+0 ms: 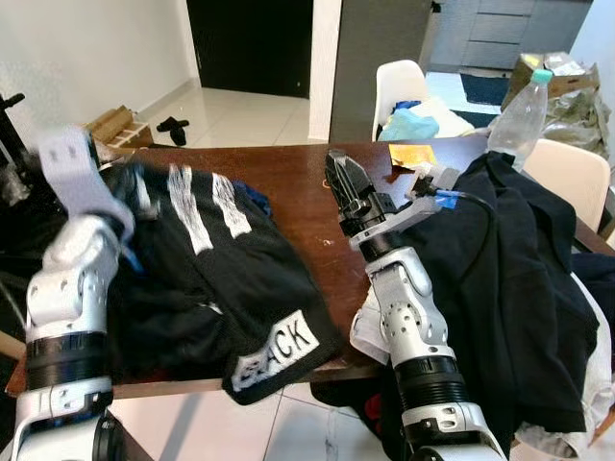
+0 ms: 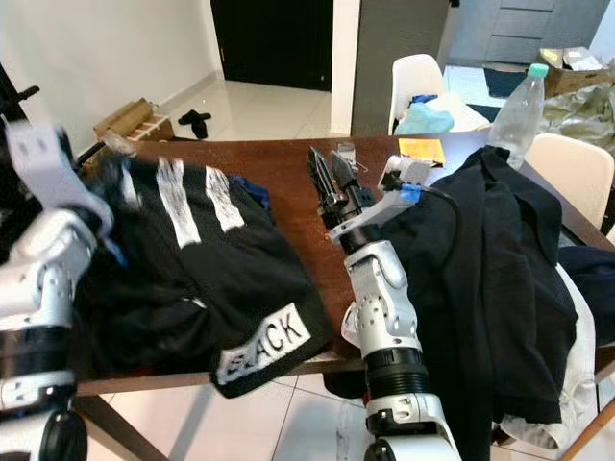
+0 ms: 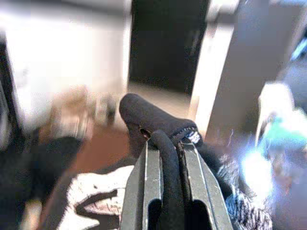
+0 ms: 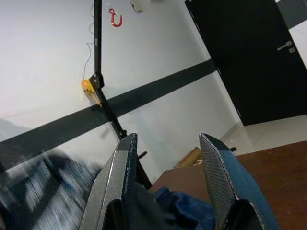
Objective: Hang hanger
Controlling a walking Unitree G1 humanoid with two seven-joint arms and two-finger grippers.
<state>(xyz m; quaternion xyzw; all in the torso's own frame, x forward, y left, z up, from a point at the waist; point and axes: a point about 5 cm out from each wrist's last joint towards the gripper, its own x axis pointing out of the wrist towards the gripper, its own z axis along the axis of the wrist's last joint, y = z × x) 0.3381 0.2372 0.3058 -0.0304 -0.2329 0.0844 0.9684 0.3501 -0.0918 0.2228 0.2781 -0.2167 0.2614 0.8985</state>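
Left eye view, left gripper (image 1: 82,178): raised at the left edge of the frame and blurred; from here I cannot tell how its fingers stand.
Left eye view, black garment (image 1: 207,279): a heap spread over the left half of the brown table (image 1: 307,206), with white stripes near its top.
Left eye view, writing: a white patch at the garment's lower edge, hanging off the table front, reads "BLACK" (image 1: 279,351).
Left eye view, right gripper (image 1: 348,187): centre of the frame, above bare table, fingers pointing up and away, slightly parted with nothing between them.
Left eye view, dark clothes (image 1: 509,288): a second pile at right, draped over the table edge.
Left eye view, plastic bottle (image 1: 519,120): upright at upper right, green cap.
Left eye view, white chair (image 1: 399,86): behind the table, upper centre.
Left wrist view, fingers (image 3: 146,187): closed together on a black padded, curved piece (image 3: 158,122) that rises from between them; it may belong to the hanger, but I cannot tell. Striped cloth lies blurred below.
Right wrist view, fingers (image 4: 120,177): spread apart, holding nothing; table and blue cloth (image 4: 180,208) lie beneath.
Right wrist view, black stand (image 4: 103,96): against the white wall, with a red hook (image 4: 115,18) at the upper left.
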